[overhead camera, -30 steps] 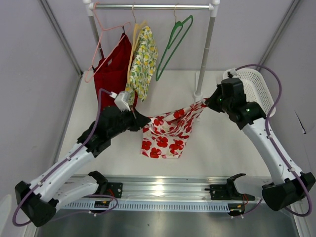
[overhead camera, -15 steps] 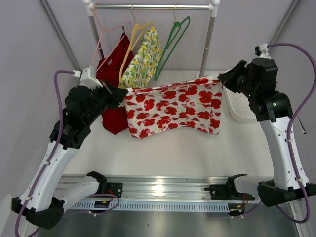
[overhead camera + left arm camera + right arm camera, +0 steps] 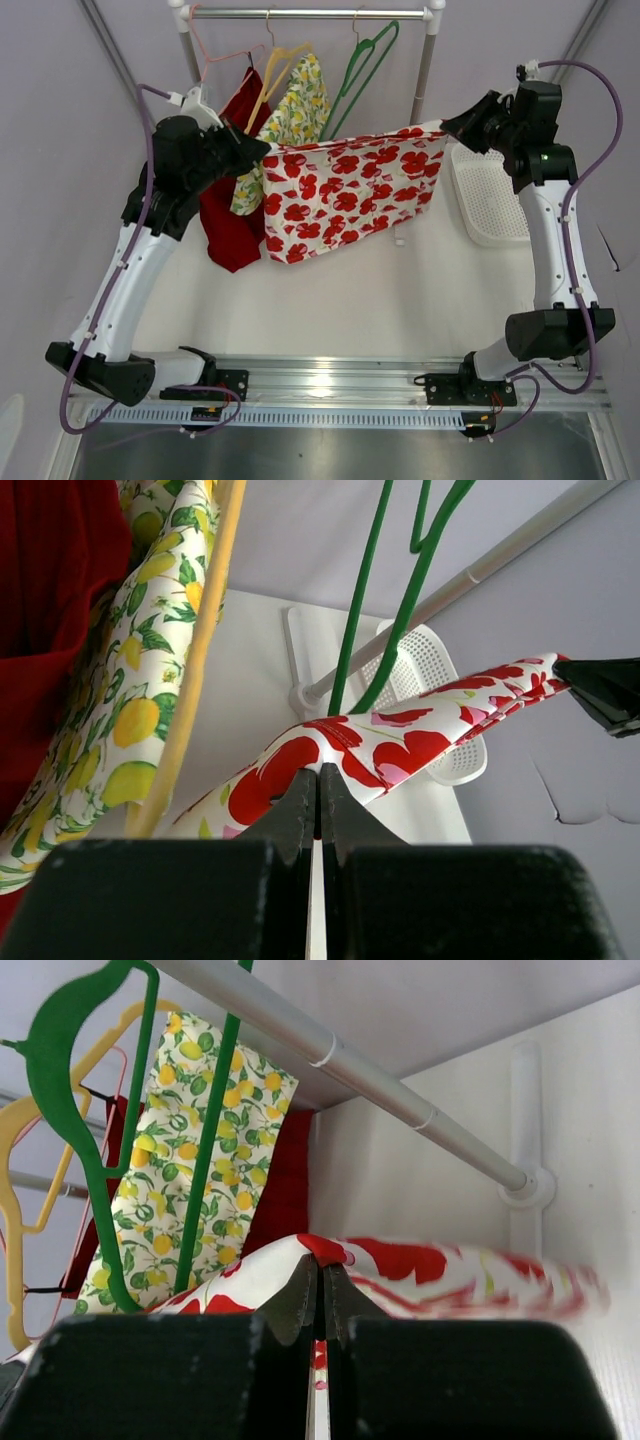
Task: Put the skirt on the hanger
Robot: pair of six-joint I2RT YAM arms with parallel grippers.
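Observation:
The skirt (image 3: 345,190), white with big red flowers, hangs stretched in the air between both grippers, just in front of the green hanger (image 3: 360,70) on the rail. My left gripper (image 3: 258,152) is shut on the skirt's top left corner (image 3: 320,755). My right gripper (image 3: 447,125) is shut on the top right corner (image 3: 325,1250). The green hanger's wires (image 3: 365,610) rise just behind the skirt's top edge in the left wrist view, and stand at the left in the right wrist view (image 3: 205,1150). Its lower part is hidden behind the skirt.
A plain red garment (image 3: 228,205) on a pink hanger (image 3: 205,75) and a lemon-print garment (image 3: 290,110) on a yellow hanger (image 3: 270,70) hang left of the green one. The rail's right post (image 3: 425,65) stands behind the skirt. A white basket (image 3: 490,200) lies at the right.
Both grippers have lifted the skirt off the table, pulled it out flat and carried it up and back toward the rail. It now hangs in front of the green hanger.

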